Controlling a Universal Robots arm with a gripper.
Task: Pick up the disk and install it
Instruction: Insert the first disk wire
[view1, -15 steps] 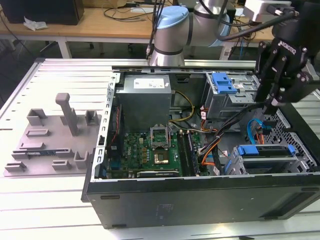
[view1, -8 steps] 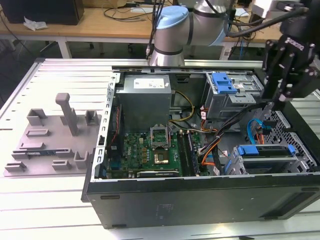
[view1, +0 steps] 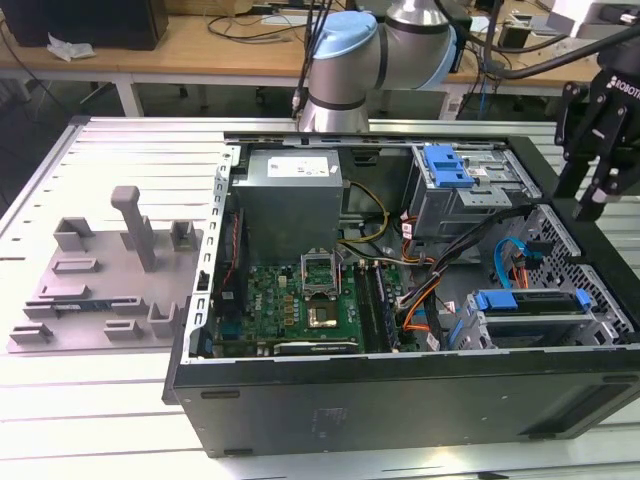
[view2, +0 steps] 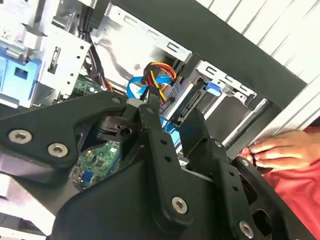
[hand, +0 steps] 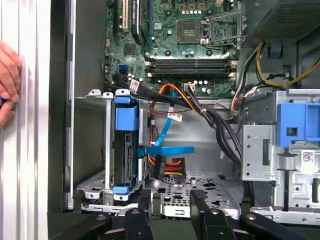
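Note:
The disk (hand: 125, 150) stands on edge in the grey drive cage (hand: 92, 150) at the case's front corner. Its dark side shows, framed by the bright blue carrier. In the exterior view the disk (view1: 535, 303) lies in that cage at the case's lower right. My black gripper (view1: 588, 195) hangs above the case's right wall, clear of the disk. In the first wrist view the gripper (hand: 172, 210) is open, with nothing between its fingers (hand: 145, 212). It is a short way from the cage. The second wrist view shows the gripper (view2: 172, 132) over cables and the cage.
A person's hand (hand: 7, 80) rests on the slatted table beside the case wall, also seen as hand (view2: 280, 150). A blue latch piece (view1: 447, 165) tops the upper cage. Orange and blue cables (hand: 167, 150) cross the case floor. The motherboard (view1: 300, 300) fills the middle, and a grey fixture (view1: 110, 270) lies at the exterior view's left.

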